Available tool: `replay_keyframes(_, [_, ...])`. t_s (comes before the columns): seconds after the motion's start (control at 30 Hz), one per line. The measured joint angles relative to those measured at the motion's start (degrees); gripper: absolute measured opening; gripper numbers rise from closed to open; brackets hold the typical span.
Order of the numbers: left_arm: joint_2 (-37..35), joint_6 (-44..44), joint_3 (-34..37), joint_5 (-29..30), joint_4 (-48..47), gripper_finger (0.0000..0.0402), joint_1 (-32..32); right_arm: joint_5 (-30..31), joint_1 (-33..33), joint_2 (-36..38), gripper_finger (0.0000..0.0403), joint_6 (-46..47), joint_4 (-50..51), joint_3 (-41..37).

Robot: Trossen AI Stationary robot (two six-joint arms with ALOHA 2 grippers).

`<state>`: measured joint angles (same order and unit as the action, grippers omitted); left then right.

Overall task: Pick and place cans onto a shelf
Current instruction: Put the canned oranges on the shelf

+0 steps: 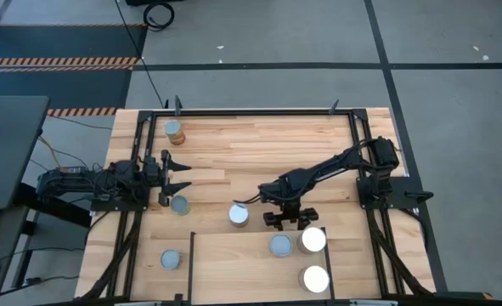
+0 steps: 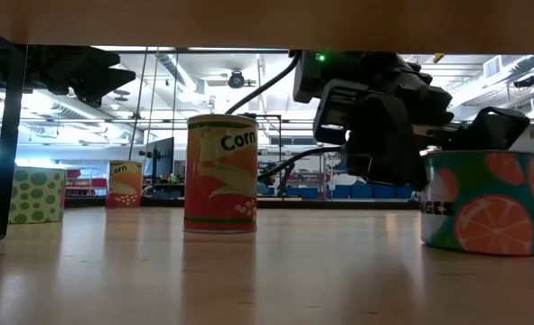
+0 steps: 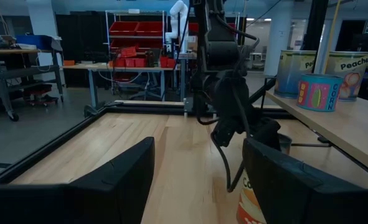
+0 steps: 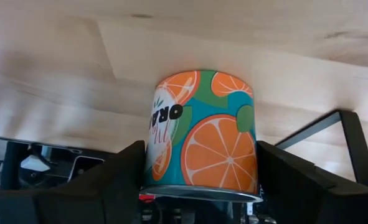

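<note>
Right tool (image 1: 290, 218) straddles the orange can (image 4: 202, 134) at the shelf's (image 1: 234, 255) far edge, fingers apart, grip unclear. Left tool (image 1: 176, 177) open, empty, near the surface's left edge.

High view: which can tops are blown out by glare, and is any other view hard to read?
High view: the two can tops on the shelf gleam white, detail lost. Low view: the right gripper is a dark silhouette against the bright room. Left wrist view: the near fingers are dark and blurred.
</note>
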<state>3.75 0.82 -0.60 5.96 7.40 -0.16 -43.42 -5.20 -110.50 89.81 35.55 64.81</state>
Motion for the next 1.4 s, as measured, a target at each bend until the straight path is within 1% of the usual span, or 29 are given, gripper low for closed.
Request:
replay_keyframes(0.2, [0.0,0.0,0.0,0.0,0.0,0.0249,0.0,0.9,2.1,0.6,0.0287,-1.3,0.1,0.0])
replay_keyframes(0.5, [0.0,0.0,0.0,0.0,0.0,0.0249,0.0,7.9,7.1,3.1,0.0288,-4.2,0.1,0.0])
replay_keyframes(0.63, [0.0,0.0,0.0,0.0,0.0,0.0249,0.0,9.4,7.9,3.1,0.0305,-6.3,-0.3,0.1])
replay_keyframes(0.77, [0.0,0.0,0.0,0.0,0.0,0.0249,0.0,13.2,8.0,2.8,0.0337,-8.1,-0.6,-0.1])
replay_keyframes(0.83, [0.0,0.0,0.0,0.0,0.0,0.0249,0.0,13.0,8.1,2.6,0.0357,-8.4,0.0,-0.3])
replay_keyframes(0.93, [0.0,0.0,0.0,0.0,0.0,0.0249,0.0,10.4,7.5,2.7,0.0388,-8.3,-0.5,-0.1])
replay_keyframes(1.0, [0.0,0.0,0.0,0.0,0.0,0.0249,0.0,9.0,7.0,2.7,0.0395,-8.2,-0.3,-0.2])
replay_keyframes(1.2, [0.0,0.0,0.0,0.0,0.0,0.0249,0.0,8.4,4.3,2.7,0.0378,-7.4,-0.4,-0.1])
replay_keyframes(1.4, [0.0,0.0,0.0,0.0,0.0,0.0249,0.0,11.1,2.5,2.8,0.0376,-6.1,-1.5,-0.1])
